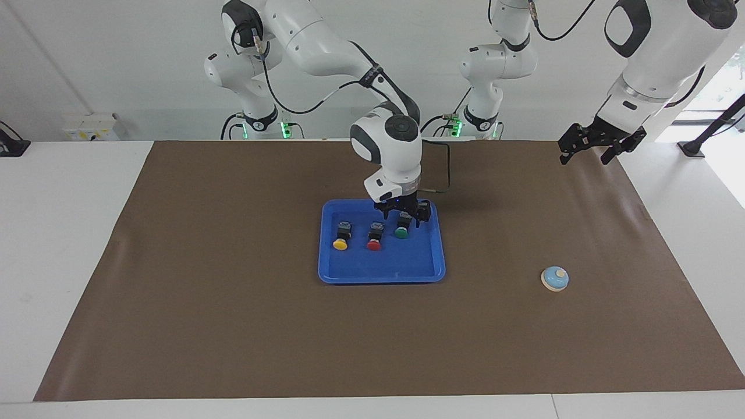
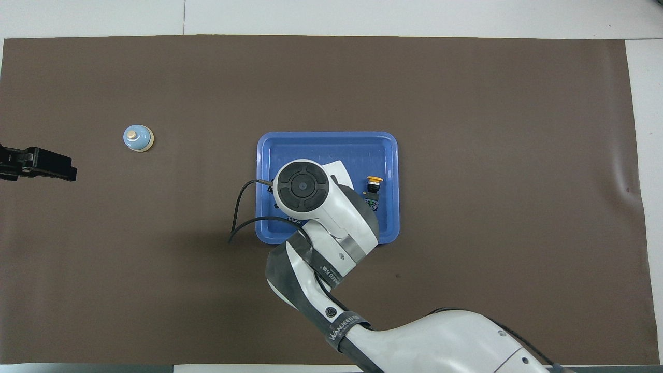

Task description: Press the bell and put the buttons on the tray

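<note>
Three buttons (image 1: 373, 235), one tray (image 1: 381, 273), one bell (image 1: 554, 279), two claws (image 1: 403, 213).

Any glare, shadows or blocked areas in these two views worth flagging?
Facing view: window glare beside the left arm, soft shadow on the mat by the tray. Overhead view: right arm hides the tray's middle; only the yellow button shows.

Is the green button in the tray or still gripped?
In the tray, released. The green button lies on its floor beside the red button, and the right claw stands open just above it.
</note>
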Motion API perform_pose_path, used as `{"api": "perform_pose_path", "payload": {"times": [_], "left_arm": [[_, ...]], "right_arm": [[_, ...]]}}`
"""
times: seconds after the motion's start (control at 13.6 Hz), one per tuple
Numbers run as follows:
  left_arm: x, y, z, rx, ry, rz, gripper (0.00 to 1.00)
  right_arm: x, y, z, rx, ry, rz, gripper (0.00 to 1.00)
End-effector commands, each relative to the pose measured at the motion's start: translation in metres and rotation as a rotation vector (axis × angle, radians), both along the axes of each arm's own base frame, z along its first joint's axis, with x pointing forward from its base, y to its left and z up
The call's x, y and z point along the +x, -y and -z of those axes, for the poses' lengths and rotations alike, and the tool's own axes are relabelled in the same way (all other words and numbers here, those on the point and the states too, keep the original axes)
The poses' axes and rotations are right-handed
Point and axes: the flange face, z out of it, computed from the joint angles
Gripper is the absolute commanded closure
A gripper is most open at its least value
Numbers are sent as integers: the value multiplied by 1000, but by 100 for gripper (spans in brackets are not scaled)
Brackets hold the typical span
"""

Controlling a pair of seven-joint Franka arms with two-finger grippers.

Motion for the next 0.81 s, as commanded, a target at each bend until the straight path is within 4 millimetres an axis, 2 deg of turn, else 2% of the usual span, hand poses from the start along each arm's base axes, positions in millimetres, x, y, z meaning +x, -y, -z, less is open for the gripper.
{"api": "perform_pose_path", "payload": {"times": [0.0, 0.22, 0.59, 0.73], "left_arm": [[-4, -1, -4, 9, 0, 7, 0], [-4, -1, -4, 9, 0, 7, 0], [-4, -1, -4, 9, 0, 7, 0], [-4, -1, -4, 9, 0, 7, 0]], "right_arm": [[23, 62, -62, -1, -4, 54, 0], [41, 136, -104, -35, -38, -15, 0], [60, 256, -149, -67, -66, -208, 0], [60, 301, -168, -69, -66, -304, 0]]}}
